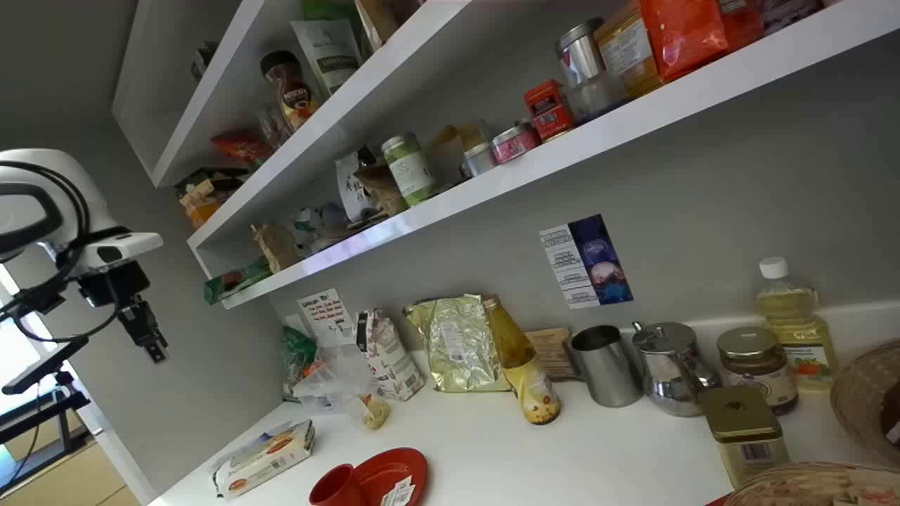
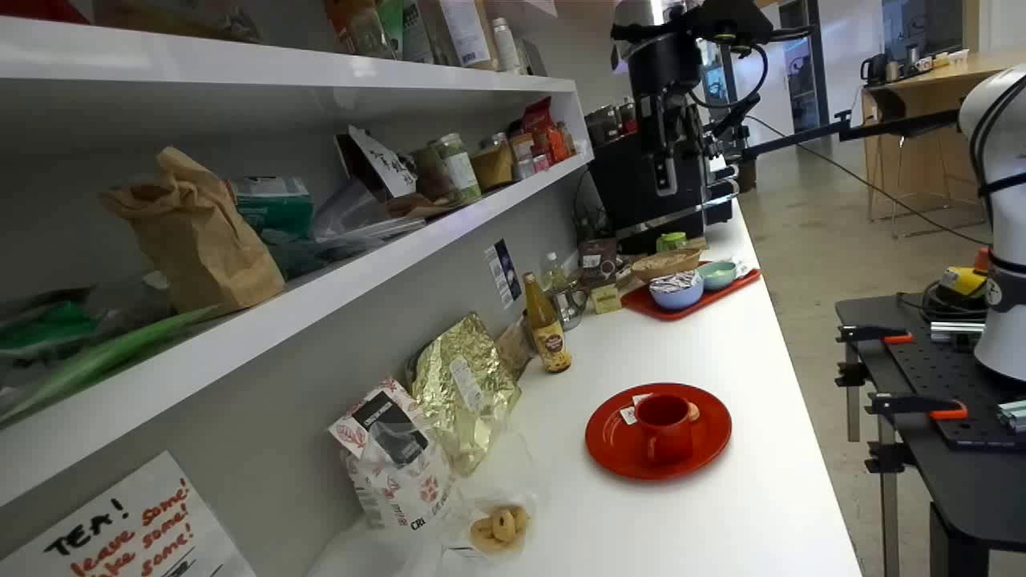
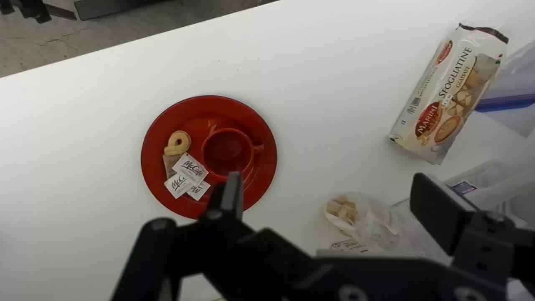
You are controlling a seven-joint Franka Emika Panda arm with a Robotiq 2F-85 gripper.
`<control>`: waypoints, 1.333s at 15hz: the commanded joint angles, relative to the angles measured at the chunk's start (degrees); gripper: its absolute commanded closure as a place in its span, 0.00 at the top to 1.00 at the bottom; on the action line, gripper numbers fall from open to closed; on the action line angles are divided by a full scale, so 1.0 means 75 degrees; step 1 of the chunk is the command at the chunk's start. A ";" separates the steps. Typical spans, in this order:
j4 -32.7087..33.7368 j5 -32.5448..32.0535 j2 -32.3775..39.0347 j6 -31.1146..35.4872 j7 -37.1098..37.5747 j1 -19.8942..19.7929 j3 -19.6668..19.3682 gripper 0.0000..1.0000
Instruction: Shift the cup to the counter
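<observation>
A red cup point(image 3: 228, 151) stands upright on a red plate point(image 3: 255, 184) in the wrist view. Both exterior views also show the cup point(image 1: 335, 487) point(image 2: 665, 425). The plate also holds a ring-shaped cookie point(image 3: 178, 142) and several white McCafé packets point(image 3: 188, 173). The plate sits on the long white counter point(image 3: 309, 96), which also shows in both exterior views point(image 1: 485, 450) point(image 2: 641, 521). My gripper point(image 3: 326, 182) is open and empty, with its fingers wide apart. It hangs high above the counter in both exterior views point(image 1: 152, 344) point(image 2: 667, 172), well apart from the cup.
A pastry pack point(image 3: 451, 94) and an open cookie bag point(image 3: 342, 209) lie near the plate. A gold bag point(image 2: 465, 393) and yellow bottle point(image 2: 547, 328) stand along the wall. White shelves point(image 1: 450, 197) overhang the counter's back. A red tray point(image 2: 681, 308) holds bowls further along.
</observation>
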 commanded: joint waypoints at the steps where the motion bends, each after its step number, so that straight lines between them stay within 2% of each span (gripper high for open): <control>1: 0.0023 -0.0005 0.0005 -0.0024 0.0003 0.0000 -0.0003 1.00; 12: 0.0023 -0.0005 0.0004 -0.0023 0.0003 0.0000 -0.0003 1.00; 13: 0.0121 -0.0012 0.0220 0.0068 -0.0161 -0.0073 -0.0125 1.00; 20: 0.0835 -0.1509 0.1565 0.0630 0.0049 -0.0669 -0.0180 1.00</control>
